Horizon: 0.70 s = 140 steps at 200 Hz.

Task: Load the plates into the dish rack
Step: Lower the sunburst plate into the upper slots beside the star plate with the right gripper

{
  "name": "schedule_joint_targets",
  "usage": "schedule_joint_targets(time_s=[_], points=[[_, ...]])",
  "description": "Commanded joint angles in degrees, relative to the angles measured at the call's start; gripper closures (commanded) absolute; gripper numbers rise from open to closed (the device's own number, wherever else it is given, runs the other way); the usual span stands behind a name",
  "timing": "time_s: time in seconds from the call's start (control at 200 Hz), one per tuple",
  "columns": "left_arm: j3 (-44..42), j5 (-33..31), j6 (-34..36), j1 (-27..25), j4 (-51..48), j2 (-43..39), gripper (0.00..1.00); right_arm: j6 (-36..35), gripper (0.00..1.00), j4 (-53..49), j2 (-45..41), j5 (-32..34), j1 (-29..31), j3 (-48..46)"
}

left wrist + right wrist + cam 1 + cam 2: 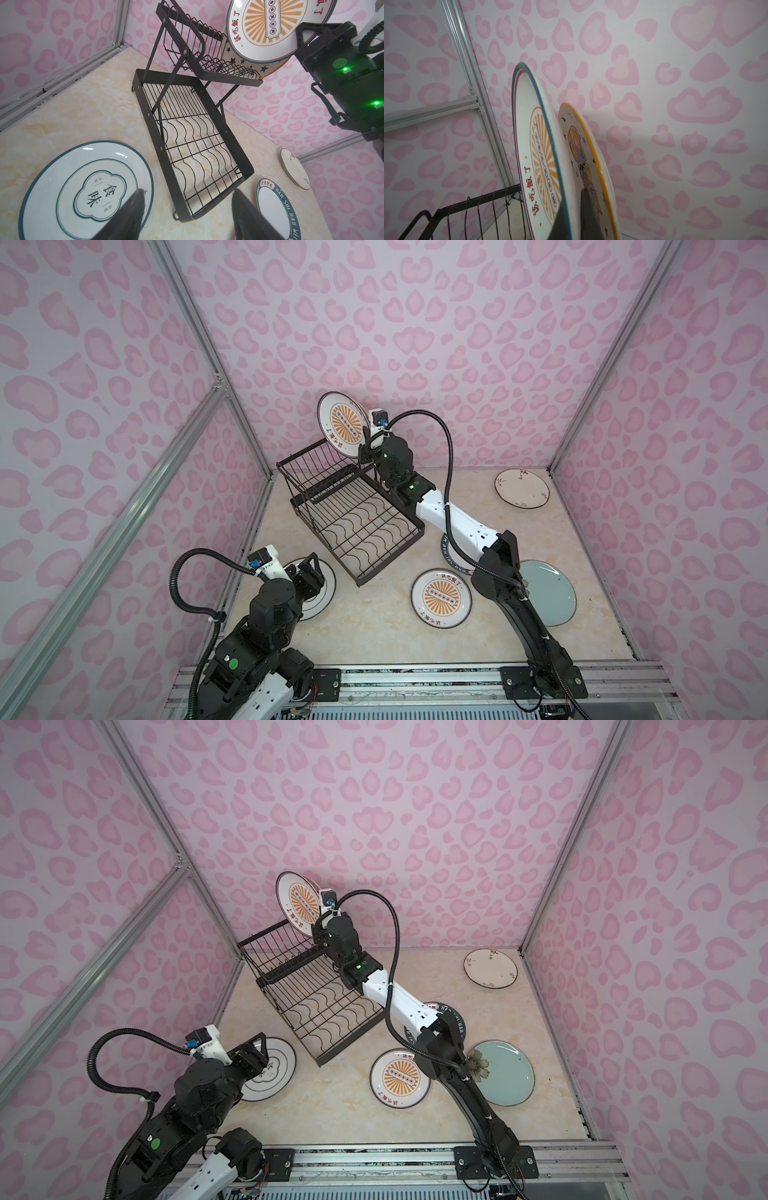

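The black wire dish rack [353,510] [316,1002] [197,135] stands at the table's back left. My right gripper [571,218] [368,443] is shut on the rim of an upright orange sunburst plate [343,423] [297,903] [270,27] [533,145], held over the raised basket. Close behind it a star plate [583,145] [266,67] stands on edge. My left gripper [188,191] [309,572] hangs open and empty over the edge of a teal-rimmed white plate [83,187] [322,597] [274,1069] lying left of the rack.
Flat on the table lie a second sunburst plate [441,598] [400,1078], a dark-lettered rim plate [276,207] [451,556] partly under the right arm, a pale blue-green plate [548,593] [503,1073] and a floral plate [521,487] [490,967] at back right. Pink walls enclose three sides.
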Motion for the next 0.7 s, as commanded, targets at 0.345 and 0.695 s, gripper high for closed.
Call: schedule_joint_targets(time_s=[0.345, 0.695], points=[[0.41, -1.37, -0.43, 0.06, -1.77, -1.07, 0.31, -15.27, 1.0, 8.46, 4.9, 11.57, 3.08, 4.78], [0.34, -1.55, -0.44, 0.09, -2.13, -1.6, 0.31, -22.09, 1.0, 8.97, 7.45, 12.26, 2.97, 7.79]])
